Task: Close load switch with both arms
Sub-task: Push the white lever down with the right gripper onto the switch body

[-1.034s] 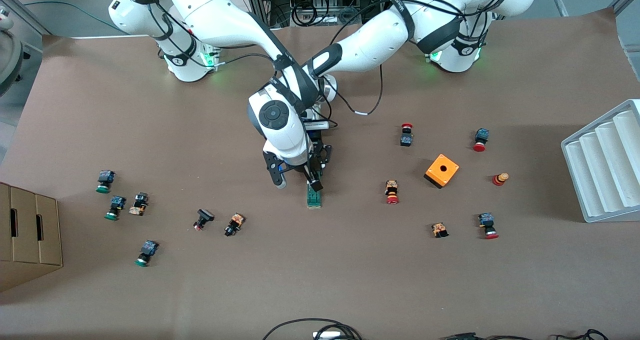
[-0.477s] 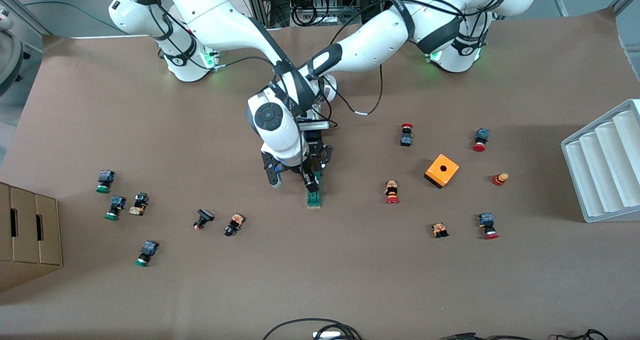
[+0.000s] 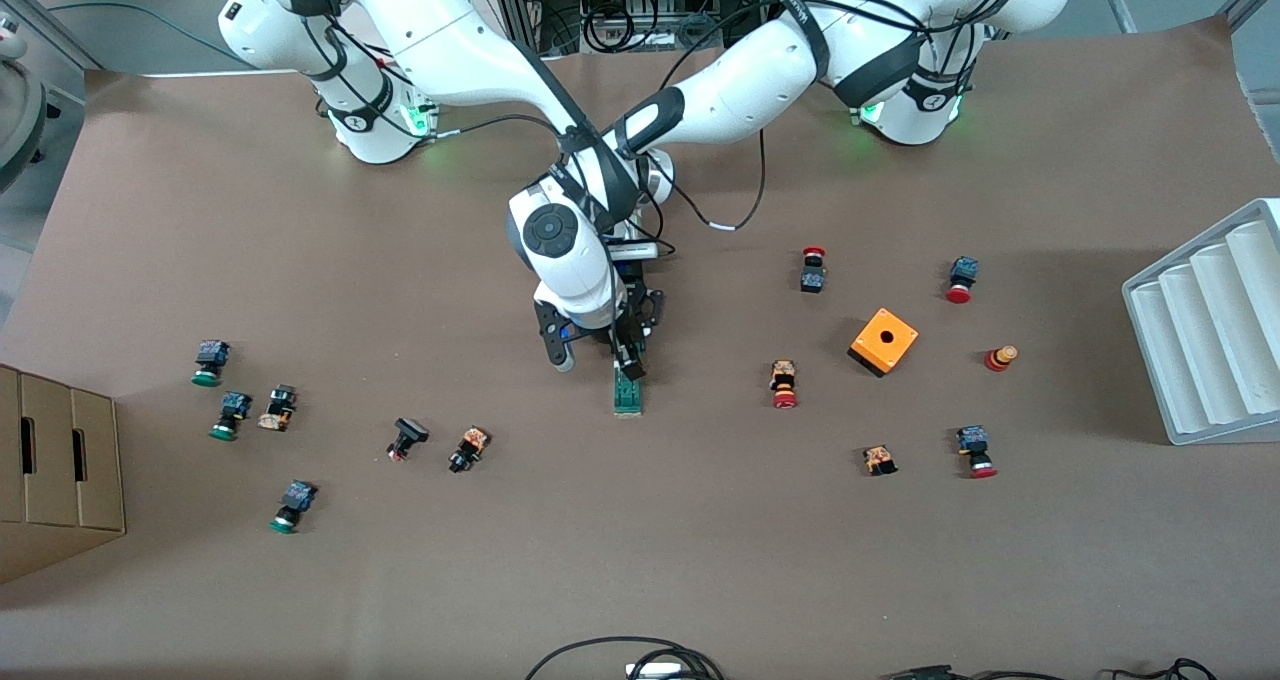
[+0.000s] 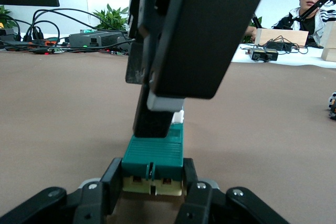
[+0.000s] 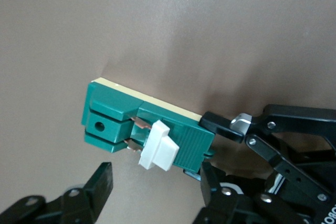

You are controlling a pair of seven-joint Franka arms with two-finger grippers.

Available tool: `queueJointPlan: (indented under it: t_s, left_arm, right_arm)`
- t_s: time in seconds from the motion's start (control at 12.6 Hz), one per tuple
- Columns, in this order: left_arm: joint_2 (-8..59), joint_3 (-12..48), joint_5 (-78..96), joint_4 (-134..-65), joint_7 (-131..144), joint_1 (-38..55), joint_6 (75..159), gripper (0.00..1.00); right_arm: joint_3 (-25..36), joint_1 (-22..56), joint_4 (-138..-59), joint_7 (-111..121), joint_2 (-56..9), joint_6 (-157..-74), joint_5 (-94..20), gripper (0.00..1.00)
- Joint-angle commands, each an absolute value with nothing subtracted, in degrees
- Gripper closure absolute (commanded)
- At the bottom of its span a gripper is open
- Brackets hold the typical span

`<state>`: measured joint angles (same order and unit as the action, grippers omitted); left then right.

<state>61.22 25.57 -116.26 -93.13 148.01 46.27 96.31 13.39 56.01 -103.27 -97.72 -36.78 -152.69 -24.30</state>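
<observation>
The load switch (image 3: pixel 628 393), a narrow green block, lies flat on the brown table mid-way between the arms' ends. Its white piece (image 5: pixel 156 150) sticks out of its top face. My left gripper (image 4: pixel 152 184) is shut on the switch's end, one finger (image 4: pixel 109 182) against each side. In the front view that gripper is mostly hidden under the right arm's wrist. My right gripper (image 5: pixel 155 187) hangs open over the switch, pointing down. One of its fingers (image 4: pixel 178 40) stands right at the white piece, the other (image 3: pixel 557 358) off to the side over bare table.
Small red- and green-capped push buttons (image 3: pixel 784 384) lie scattered toward both ends of the table. An orange square box (image 3: pixel 882 340) sits toward the left arm's end, a white ribbed rack (image 3: pixel 1210 330) at that edge. A cardboard box (image 3: pixel 60 470) stands at the right arm's end.
The right arm's wrist swung slightly to one side and back, and its fingers have drawn a little closer together. The load switch and the left gripper have stayed in place.
</observation>
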Motion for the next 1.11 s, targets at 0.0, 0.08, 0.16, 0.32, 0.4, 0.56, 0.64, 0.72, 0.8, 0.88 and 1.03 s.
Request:
queueJointPlan:
  t_s: [0.0, 0.08, 0.16, 0.32, 0.4, 0.56, 0.64, 0.72, 0.8, 0.88, 1.03]
  left_arm:
    - [62.5, 25.7, -116.9, -91.6, 148.1, 46.4, 96.2, 0.49]
    - [62.5, 25.7, -116.8, -91.6, 148.1, 46.4, 96.2, 0.49]
    - [62.6, 25.7, -116.8, -91.6, 148.0, 46.4, 96.2, 0.48]
    - [62.8, 25.7, -116.8, -91.6, 148.1, 46.4, 96.2, 0.48]
    - [62.7, 25.7, -116.8, -91.7, 148.1, 46.4, 96.2, 0.48]
    - [62.7, 25.7, -116.8, -91.7, 148.1, 46.4, 96.2, 0.48]
    - [62.7, 25.7, -116.8, -91.6, 148.0, 46.4, 96.2, 0.48]
    - [62.7, 25.8, -116.8, -91.6, 148.1, 46.4, 96.2, 0.48]
    - [62.6, 25.8, -116.8, -91.5, 148.1, 46.4, 96.2, 0.48]
    - [62.6, 25.8, -116.8, -91.6, 148.1, 46.4, 96.2, 0.48]
    - [62.7, 25.8, -116.8, -91.6, 148.2, 46.4, 96.2, 0.48]
  right_arm:
    - [13.9, 56.6, -103.5, -97.4, -37.6, -155.0, -26.1, 0.29]
    - [13.9, 56.6, -103.5, -97.2, -38.0, -155.6, -26.1, 0.32]
    - [13.9, 56.6, -103.5, -97.0, -38.2, -155.8, -26.1, 0.34]
    - [14.0, 56.6, -103.4, -96.8, -37.9, -155.8, -26.1, 0.34]
    - [14.0, 56.6, -103.3, -96.8, -37.7, -155.7, -26.1, 0.35]
    - [14.1, 56.7, -103.3, -96.6, -37.6, -155.8, -26.0, 0.38]
    - [14.1, 56.7, -103.2, -96.6, -37.6, -155.8, -25.9, 0.39]
    - [14.1, 56.7, -103.3, -96.6, -37.6, -155.8, -25.8, 0.4]
    - [14.1, 56.7, -103.3, -96.5, -37.7, -155.8, -25.8, 0.41]
    - [14.2, 56.7, -103.3, -96.4, -37.7, -155.8, -25.7, 0.46]
    - [14.2, 56.7, -103.3, -96.4, -37.6, -155.8, -25.6, 0.46]
